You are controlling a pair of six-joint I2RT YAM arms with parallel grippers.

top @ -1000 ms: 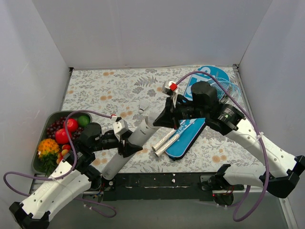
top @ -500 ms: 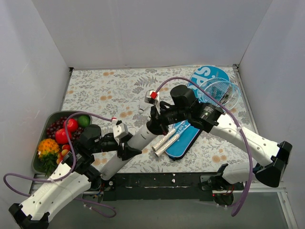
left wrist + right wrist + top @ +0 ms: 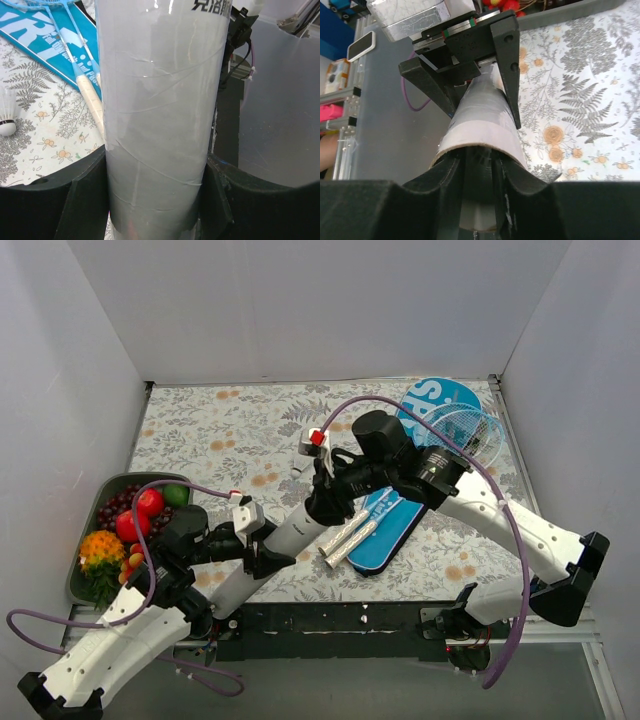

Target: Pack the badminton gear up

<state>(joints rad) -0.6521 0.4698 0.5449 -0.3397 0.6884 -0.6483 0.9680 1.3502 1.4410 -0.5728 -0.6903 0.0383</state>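
Left fingers (image 3: 85, 196) are clamping the white cardboard tube (image 3: 286, 534) — long axis running near-left to far-right, mouth pointing far-right. Right fingers (image 3: 395, 210) are covering that mouth — grip indiscernible.

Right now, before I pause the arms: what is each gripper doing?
Left gripper: closed on the white tube.
Right gripper: cannot be told; its fingertips are at the tube's open end.
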